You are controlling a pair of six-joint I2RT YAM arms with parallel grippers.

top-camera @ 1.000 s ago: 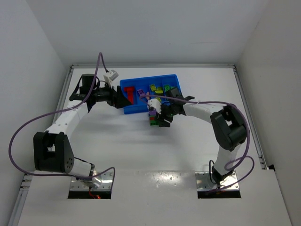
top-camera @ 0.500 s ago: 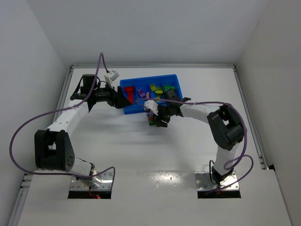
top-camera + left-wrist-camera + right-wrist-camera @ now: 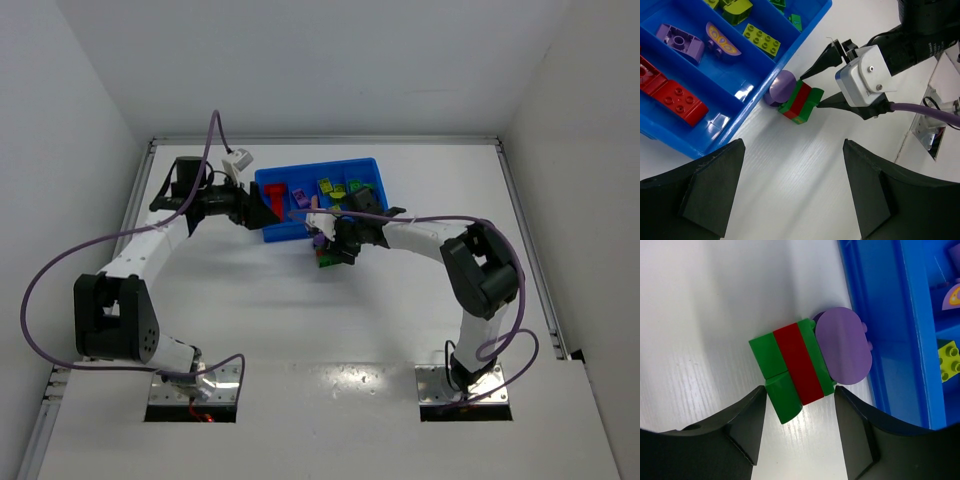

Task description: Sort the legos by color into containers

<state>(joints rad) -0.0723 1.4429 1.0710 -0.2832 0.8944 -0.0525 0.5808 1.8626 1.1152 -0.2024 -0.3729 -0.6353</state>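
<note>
A green-red-green lego stack [image 3: 792, 367] lies on the white table against a purple rounded lego [image 3: 842, 345], just outside the blue tray's wall [image 3: 885, 340]. My right gripper [image 3: 799, 420] is open, its fingers on either side of the stack's near end; it also shows in the left wrist view [image 3: 808, 92]. The tray [image 3: 747, 107] holds red legos [image 3: 672, 92], a purple one [image 3: 680, 40], a pink-and-yellow one [image 3: 722, 47], a yellow-green one [image 3: 761, 39] and a green one [image 3: 796, 21]. My left gripper [image 3: 792, 190] is open and empty above bare table by the tray's corner.
In the top view the tray [image 3: 372, 165] sits at the back middle of the table, with the left gripper [image 3: 270, 212] at its left end and the right gripper [image 3: 330, 250] at its front edge. A purple cable [image 3: 925, 112] runs from the right wrist camera.
My right gripper has moved slightly left, closer around the stack. The stack and my left arm have hardly moved.
</note>
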